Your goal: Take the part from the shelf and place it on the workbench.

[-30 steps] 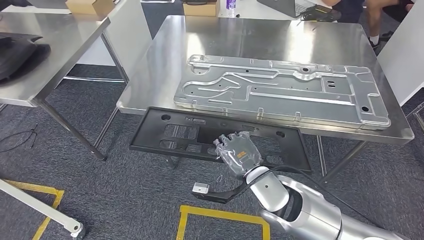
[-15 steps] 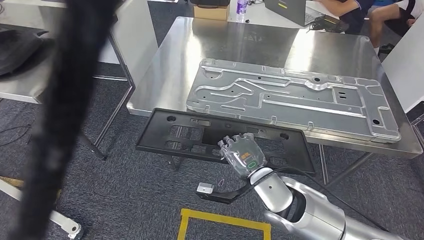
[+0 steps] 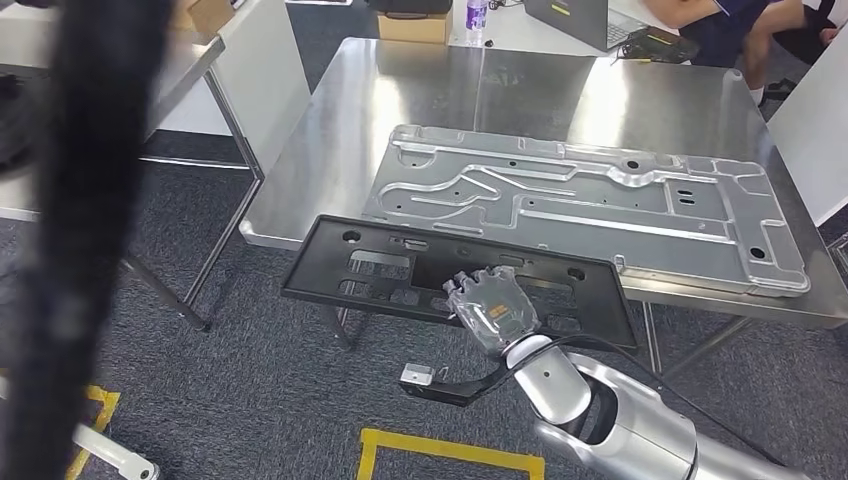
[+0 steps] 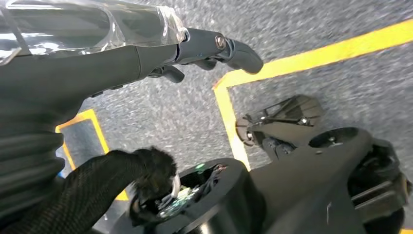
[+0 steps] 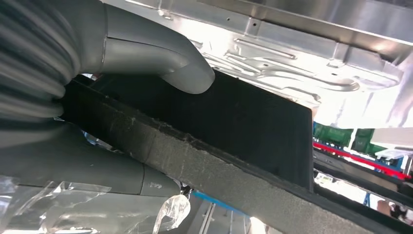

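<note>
The part is a long black flat panel with cut-outs [image 3: 400,265], held level at the front edge of the steel workbench [image 3: 420,90]. Its far edge overlaps the workbench's front edge. My right hand [image 3: 492,308], wrapped in clear film, grips the panel's near edge around the middle. In the right wrist view the grey thumb [image 5: 160,53] lies over the black panel [image 5: 234,122] while the fingers clamp from the other side. My left hand [image 4: 146,53] hangs over the carpet with its fingers stretched out and nothing in them.
A large silver stamped metal plate [image 3: 600,200] covers much of the workbench's near half. A second steel table [image 3: 190,55] stands to the left. A blurred dark shape [image 3: 80,250] crosses the left side. Yellow floor tape [image 3: 450,445] lies below. A person [image 3: 760,20] sits behind.
The panel has hardly moved, and its far edge still reaches over the workbench's front edge. The camera shifted, and a blurred dark shape came in at the left.
</note>
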Tool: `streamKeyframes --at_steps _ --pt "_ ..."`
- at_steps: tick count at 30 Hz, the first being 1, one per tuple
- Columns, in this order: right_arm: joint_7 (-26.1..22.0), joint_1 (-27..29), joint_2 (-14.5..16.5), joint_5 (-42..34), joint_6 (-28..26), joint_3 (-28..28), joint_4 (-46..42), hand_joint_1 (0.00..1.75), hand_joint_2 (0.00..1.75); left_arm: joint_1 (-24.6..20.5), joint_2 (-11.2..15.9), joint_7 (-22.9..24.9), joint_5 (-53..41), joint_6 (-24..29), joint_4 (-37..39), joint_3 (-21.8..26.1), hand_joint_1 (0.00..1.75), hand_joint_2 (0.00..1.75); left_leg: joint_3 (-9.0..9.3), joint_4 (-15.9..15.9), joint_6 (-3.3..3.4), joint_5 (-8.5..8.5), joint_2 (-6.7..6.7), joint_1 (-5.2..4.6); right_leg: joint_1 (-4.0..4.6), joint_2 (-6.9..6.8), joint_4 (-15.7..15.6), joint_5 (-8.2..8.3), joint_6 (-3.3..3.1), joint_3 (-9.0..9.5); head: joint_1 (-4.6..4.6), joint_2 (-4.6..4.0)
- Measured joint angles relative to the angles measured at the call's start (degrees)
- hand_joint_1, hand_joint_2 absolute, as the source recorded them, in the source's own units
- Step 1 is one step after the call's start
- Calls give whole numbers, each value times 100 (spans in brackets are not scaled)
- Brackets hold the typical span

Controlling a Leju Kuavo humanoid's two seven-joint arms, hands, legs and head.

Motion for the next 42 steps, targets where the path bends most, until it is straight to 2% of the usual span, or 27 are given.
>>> streamKeyframes --at_steps 1,3,4,6,7,9,11,13,14,15,16,18,19,20,23,25,26,28,29,30,31,33,34,35,39,40,42 --pt "0 8 1 0 0 0 0 175 175 -2 0 2 -3 -2 0 1 0 175 76 -250 -31 219 2 20 -22 5 1 -38 27 55 0 0" --pt "0 7 2 0 0 -1 0 175 175 19 -5 10 -10 4 0 1 0 175 378 -1048 -93 699 8 60 -48 22 7 -116 103 158 -2 0" --pt "1 2 1 0 -1 -1 0 175 175 27 -9 14 -12 7 0 1 0 175 509 -1370 -78 809 12 68 -46 34 17 -148 144 175 -5 0" --pt "0 -3 -2 1 -6 -1 0 175 175 36 -16 15 -13 7 0 1 0 175 601 -1600 14 783 8 49 -21 48 23 -181 213 168 -4 1" --pt "-1 -3 -2 1 -9 -1 0 175 175 33 -15 14 -13 7 0 1 0 175 616 -1620 88 751 5 40 -25 47 23 -195 244 165 1 1" --pt "-3 -5 -2 2 -15 -3 0 175 175 33 -15 13 -15 7 0 1 0 175 655 -1619 188 724 -8 34 -51 28 119 -270 298 154 12 1" --pt "-6 -9 2 3 -25 -7 0 175 175 32 -15 11 -17 8 0 1 0 175 731 -1632 283 684 -12 30 -56 13 690 -506 319 -110 18 0" --pt "-8 1 5 4 -27 -7 3 175 175 34 -15 8 -18 8 0 1 0 175 792 -1632 352 628 -16 6 -39 12 1564 -775 312 -616 19 1" --pt "-8 9 5 4 -22 -7 7 175 175 39 -15 7 -16 8 0 1 0 175 826 -1632 370 598 -23 -10 -35 13 1837 -793 302 -825 20 1" --pt "-4 15 3 4 -12 -7 11 175 175 47 -15 7 -12 8 0 0 0 175 867 -1632 380 563 -34 -25 -31 13 1904 -700 284 -941 21 1" --pt "7 18 -4 4 4 -8 16 175 175 56 -16 7 -6 8 0 0 0 175 921 -1632 381 524 -46 -39 -22 13 1736 -494 255 -942 21 1" --pt "50 18 -46 5 51 -24 20 175 175 71 -18 5 9 7 0 -1 0 175 1029 -1632 366 426 -62 -61 18 12 960 34 165 -689 22 0" --pt "74 17 -69 5 74 -39 19 175 175 73 -20 4 13 6 0 0 0 175 1067 -1628 346 374 -67 -81 42 9 583 184 129 -539 21 0" --pt "96 17 -97 5 94 -57 17 175 175 77 -21 3 15 4 0 1 0 175 1083 -1629 323 330 -70 -92 61 7 343 244 105 -435 20 1" --pt "157 37 -184 2 158 -117 11 175 175 82 -19 -10 19 3 0 -1 0 175 1097 -1638 236 241 -67 -91 76 12 202 152 82 -364 18 2" --pt "193 55 -258 2 198 -176 3 175 175 80 -13 -22 21 6 0 -1 0 175 1012 -1421 166 112 -52 -72 57 14 171 119 41 -330 9 2" --pt "208 60 -289 2 211 -203 -2 175 175 79 -10 -27 22 8 0 -1 0 175 870 -1139 133 -13 -44 -60 44 14 160 101 20 -307 2 2" --pt "241 90 -346 2 226 -241 -6 175 175 78 -9 -52 31 3 0 2 0 175 402 -324 88 -291 -39 -44 41 26 161 49 -7 -264 -8 1" --pt "255 124 -379 2 236 -256 -7 175 175 74 -9 -62 36 -6 0 5 0 175 195 -3 74 -347 -39 -42 37 31 162 16 -3 -228 -10 1" --pt "272 169 -415 2 246 -275 -7 175 175 69 -9 -71 40 -15 0 8 0 175 80 126 60 -285 -39 -41 30 34 163 -26 7 -174 -10 1" --pt "290 212 -451 2 255 -299 -9 175 175 65 -8 -69 40 -22 0 10 0 175 83 19 46 -104 -38 -38 23 34 163 -73 22 -105 -11 1" --pt "327 263 -514 5 262 -364 -22 175 175 74 -2 -57 37 -15 0 12 0 175 326 -679 37 425 -26 -24 7 40 158 -169 69 41 -10 1" --pt "344 266 -548 10 265 -406 -35 175 175 84 0 -51 39 -8 0 12 0 175 444 -1008 47 612 -20 -29 12 48 159 -205 97 88 -12 1" --pt "356 266 -583 15 274 -451 -52 175 175 89 1 -46 41 -1 0 12 0 175 541 -1264 83 683 -16 -33 19 56 161 -228 129 101 -14 1" --pt "362 293 -701 37 320 -584 -120 175 175 95 -2 -43 49 8 0 15 0 175 638 -1484 268 603 -30 -52 30 57 186 -268 228 57 3 2" --pt "362 295 -717 45 323 -611 -141 175 175 92 -4 -45 48 10 0 15 0 175 669 -1499 309 592 -32 -50 26 47 315 -327 248 7 8 2" --pt "365 297 -743 61 333 -662 -179 175 175 87 -7 -47 46 19 0 16 0 175 749 -1520 390 553 -33 -52 19 29 957 -553 279 -313 18 1"
